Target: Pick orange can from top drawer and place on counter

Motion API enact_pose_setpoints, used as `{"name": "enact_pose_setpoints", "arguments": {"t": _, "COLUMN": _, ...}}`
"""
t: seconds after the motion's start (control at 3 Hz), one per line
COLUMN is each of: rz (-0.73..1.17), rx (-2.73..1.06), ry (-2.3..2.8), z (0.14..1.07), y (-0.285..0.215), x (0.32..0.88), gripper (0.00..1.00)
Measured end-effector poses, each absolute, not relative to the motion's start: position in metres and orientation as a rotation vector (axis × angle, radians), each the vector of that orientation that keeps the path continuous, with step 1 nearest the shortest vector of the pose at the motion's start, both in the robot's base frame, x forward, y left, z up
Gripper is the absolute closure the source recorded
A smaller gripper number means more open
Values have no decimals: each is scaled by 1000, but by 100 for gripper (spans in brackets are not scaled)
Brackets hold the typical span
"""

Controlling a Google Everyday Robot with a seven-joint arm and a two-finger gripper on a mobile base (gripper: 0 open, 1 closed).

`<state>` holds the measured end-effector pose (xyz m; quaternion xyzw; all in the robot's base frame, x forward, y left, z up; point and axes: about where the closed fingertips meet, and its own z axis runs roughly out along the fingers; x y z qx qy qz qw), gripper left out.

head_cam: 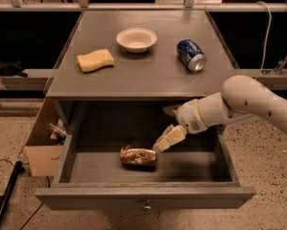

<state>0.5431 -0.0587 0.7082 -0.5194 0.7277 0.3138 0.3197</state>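
Centre right of frame: the gripper (170, 125), at the end of a white arm entering from the right edge, reaches into the open top drawer (143, 193). Its two pale fingers (168, 139) stand apart and hold nothing. The lower finger's tip is just beside the right end of the orange can (138, 156), which lies on its side on the drawer floor. Above, the counter (148, 78) carries a blue can (191, 55), a white bowl (137, 39) and a yellow sponge (95, 60).
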Motion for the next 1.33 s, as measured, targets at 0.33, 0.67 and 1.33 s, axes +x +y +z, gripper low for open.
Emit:
{"name": "enact_pose_setpoints", "arguments": {"t": 0.33, "rz": 825, "rx": -1408, "ry": 1935, "z": 696, "y": -55, "x": 533, "gripper": 0}}
{"name": "enact_pose_setpoints", "arguments": {"t": 0.67, "rz": 819, "rx": -1453, "ry": 1954, "z": 683, "y": -48, "x": 531, "gripper": 0}}
{"name": "enact_pose_setpoints", "arguments": {"t": 1.33, "rz": 796, "rx": -1459, "ry": 1953, "z": 683, "y": -50, "x": 530, "gripper": 0}}
